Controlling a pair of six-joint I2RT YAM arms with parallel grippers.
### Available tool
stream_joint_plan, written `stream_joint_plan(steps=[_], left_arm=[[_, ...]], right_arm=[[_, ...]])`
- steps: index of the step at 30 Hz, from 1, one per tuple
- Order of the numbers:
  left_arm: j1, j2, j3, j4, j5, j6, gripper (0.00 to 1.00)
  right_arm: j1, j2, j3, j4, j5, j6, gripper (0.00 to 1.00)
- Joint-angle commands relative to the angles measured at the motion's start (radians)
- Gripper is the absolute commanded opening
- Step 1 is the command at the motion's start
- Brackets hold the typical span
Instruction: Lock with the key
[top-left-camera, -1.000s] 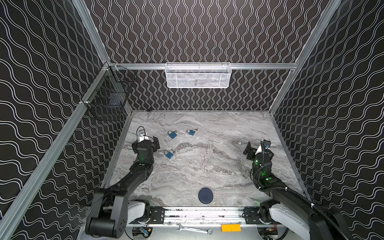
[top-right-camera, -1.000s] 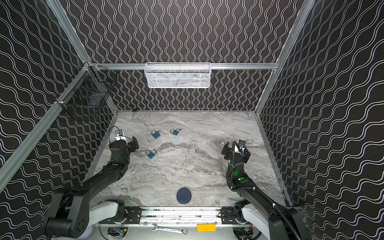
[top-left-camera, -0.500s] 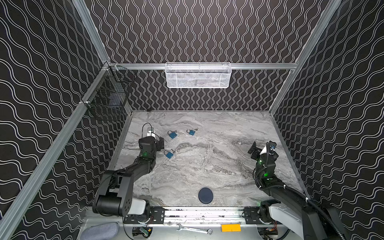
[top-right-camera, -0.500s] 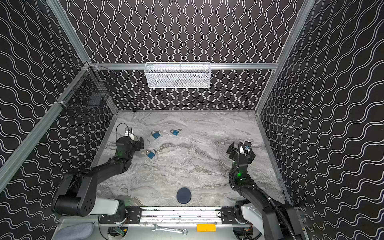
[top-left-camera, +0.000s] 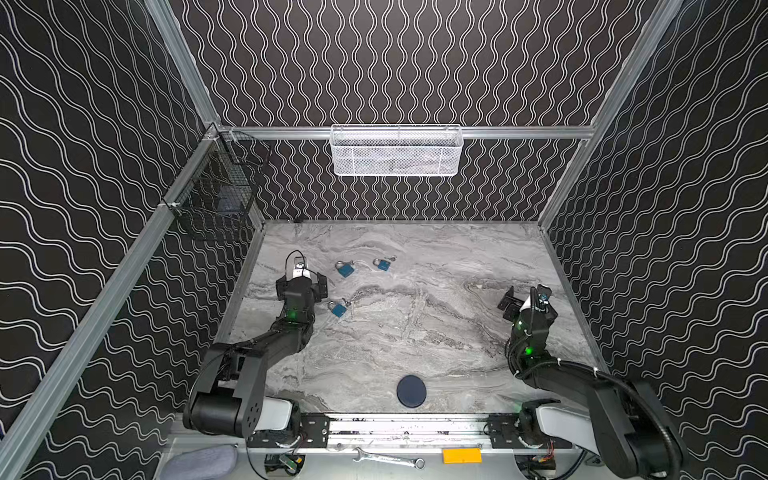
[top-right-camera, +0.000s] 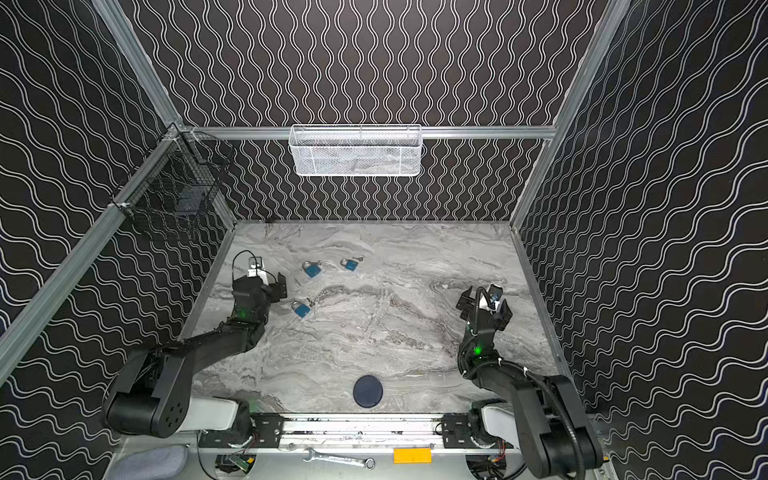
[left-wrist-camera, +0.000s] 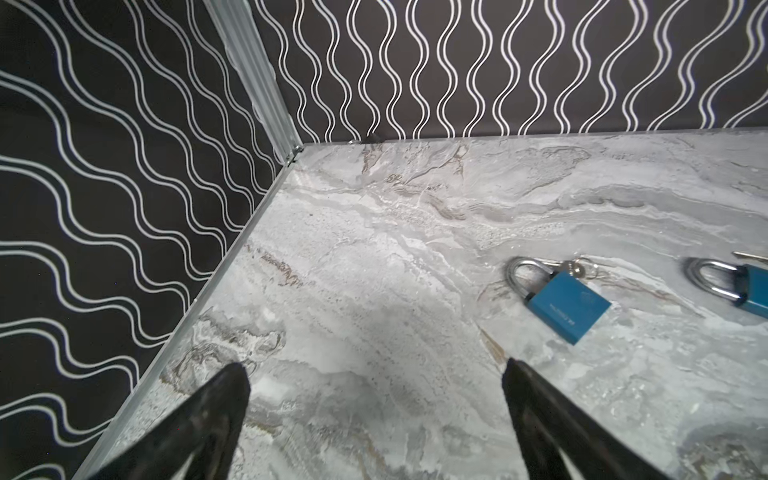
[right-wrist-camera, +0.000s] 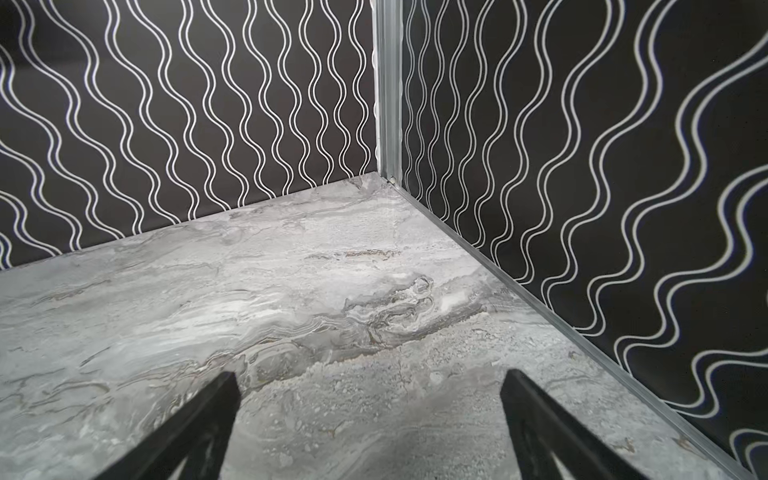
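Note:
Three blue padlocks with steel shackles lie on the marble table. In both top views two are at the back left (top-left-camera: 345, 269) (top-left-camera: 383, 264) (top-right-camera: 311, 269) and one is nearer (top-left-camera: 338, 308) (top-right-camera: 301, 309). A small key on a ring (left-wrist-camera: 579, 268) lies against the shackle of the padlock (left-wrist-camera: 567, 305) in the left wrist view. My left gripper (top-left-camera: 301, 279) (top-right-camera: 264, 282) (left-wrist-camera: 375, 365) is open and empty, low over the table just left of the padlocks. My right gripper (top-left-camera: 528, 305) (top-right-camera: 484, 305) (right-wrist-camera: 369, 375) is open and empty near the right wall.
A white mesh basket (top-left-camera: 397, 151) hangs on the back wall and a black wire basket (top-left-camera: 216, 195) on the left wall. A dark round disc (top-left-camera: 411, 390) lies near the front edge. A wrench (top-left-camera: 386, 459) and an orange block (top-left-camera: 461, 455) sit below the front rail.
My left arm has moved slightly toward the middle, bringing its gripper closer to the two back padlocks. My right gripper has swung slightly toward the right wall. Both stayed open.

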Motion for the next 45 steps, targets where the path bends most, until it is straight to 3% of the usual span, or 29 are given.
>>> stream_joint_plan(steps=[1, 6, 9, 11, 13, 19, 23, 26, 28, 30, 32, 34, 35, 37, 40, 45], left_arm=[[-0.016, -0.008, 0.0, 0.039, 0.013, 0.034, 0.99], [-0.011, 0.006, -0.002, 0.071, 0.024, 0.08, 0.99], [-0.002, 0.103, -0.004, 0.207, -0.01, 0.085, 0.99], [0.013, 0.073, 0.006, 0.13, 0.032, 0.052, 0.99], [0.023, 0.075, -0.027, 0.203, 0.023, 0.041, 0.99], [0.023, 0.081, -0.02, 0.194, 0.02, 0.045, 0.99], [0.023, 0.077, -0.031, 0.207, 0.036, 0.046, 0.99], [0.025, 0.076, -0.104, 0.329, 0.087, 0.053, 0.99], [0.025, 0.149, -0.145, 0.509, 0.124, 0.103, 0.99], [0.023, 0.1, -0.131, 0.385, 0.133, 0.074, 0.99], [0.023, 0.131, -0.141, 0.474, 0.12, 0.093, 0.99], [0.022, 0.118, -0.137, 0.432, 0.127, 0.081, 0.99], [0.022, 0.13, -0.14, 0.465, 0.125, 0.09, 0.99], [0.023, 0.118, -0.137, 0.434, 0.128, 0.082, 0.99], [0.023, 0.119, -0.14, 0.441, 0.126, 0.082, 0.99], [0.023, 0.125, -0.14, 0.458, 0.126, 0.088, 0.99]], right_arm=[[-0.008, 0.036, -0.028, 0.199, 0.0, -0.032, 1.0], [-0.013, 0.06, -0.046, 0.25, -0.036, -0.038, 1.0], [-0.013, 0.078, -0.039, 0.266, -0.033, -0.053, 1.0], [-0.013, 0.087, -0.047, 0.295, -0.037, -0.065, 1.0], [-0.015, 0.101, -0.05, 0.312, -0.027, -0.058, 1.0], [-0.015, 0.291, -0.059, 0.583, -0.088, -0.157, 1.0], [-0.02, 0.244, -0.042, 0.454, -0.121, -0.119, 1.0], [-0.026, 0.265, -0.008, 0.423, -0.164, -0.138, 1.0], [-0.038, 0.256, 0.007, 0.386, -0.195, -0.135, 1.0], [-0.054, 0.238, 0.019, 0.315, -0.24, -0.118, 1.0], [-0.081, 0.256, 0.007, 0.325, -0.303, -0.102, 1.0], [-0.089, 0.337, 0.017, 0.431, -0.337, -0.137, 1.0], [-0.092, 0.332, 0.036, 0.399, -0.33, -0.128, 1.0], [-0.118, 0.274, 0.105, 0.15, -0.34, -0.069, 1.0], [-0.14, 0.316, 0.092, 0.253, -0.365, -0.075, 1.0], [-0.14, 0.302, 0.096, 0.216, -0.358, -0.072, 1.0]])
